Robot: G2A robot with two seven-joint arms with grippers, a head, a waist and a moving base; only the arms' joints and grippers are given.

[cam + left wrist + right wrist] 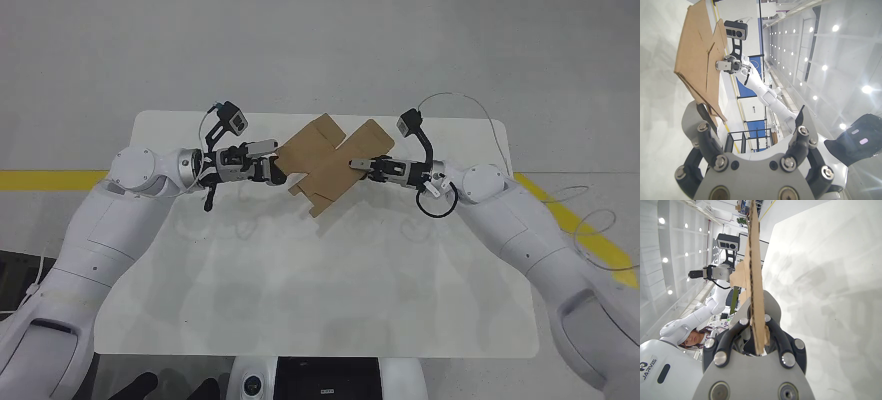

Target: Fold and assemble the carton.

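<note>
The flat brown corrugated-cardboard carton point(328, 165) hung over the 12 o'clock end of the white table point(300, 300). The right gripper point(755, 306) pinched its 3 o'clock edge. The left gripper point(750, 113) sat spread wide at 9 o'clock, one finger beside a corner. It looked light, stiff across panels and floppy at the scores, so I'd grab panel edges.

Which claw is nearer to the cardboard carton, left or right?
Right. The right claw is shut on one edge of the carton. The left claw is open at the opposite edge, one finger beside the cardboard.
</note>
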